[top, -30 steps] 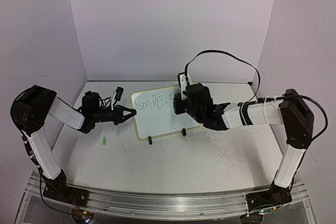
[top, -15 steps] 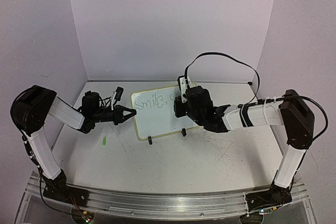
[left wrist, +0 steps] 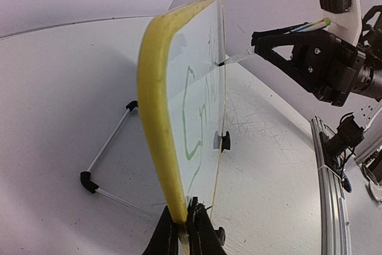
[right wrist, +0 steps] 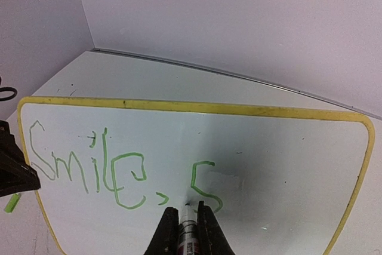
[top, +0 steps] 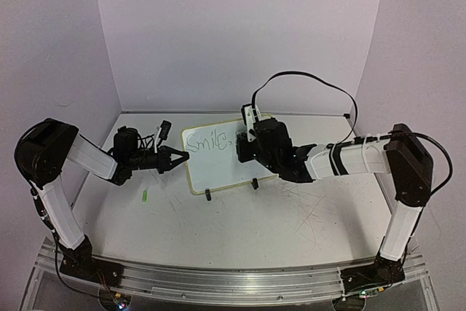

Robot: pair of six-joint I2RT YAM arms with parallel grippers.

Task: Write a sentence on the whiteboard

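Clamping whiteboard [top: 216, 170] left edge, left claw [top: 178, 158]

Glossy whiteboard [right wrist: 268, 165], scratched matt table [top: 291, 216]

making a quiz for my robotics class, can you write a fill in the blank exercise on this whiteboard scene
1. The finished word on the whiteboard reads ____.
2. The writing is light ____ in colour.
3. The right end effector is shut on a ____ whose tip meets the board.
4. The left end effector is shut on the board's ____ frame.

Missing words: Smile; green; marker; yellow
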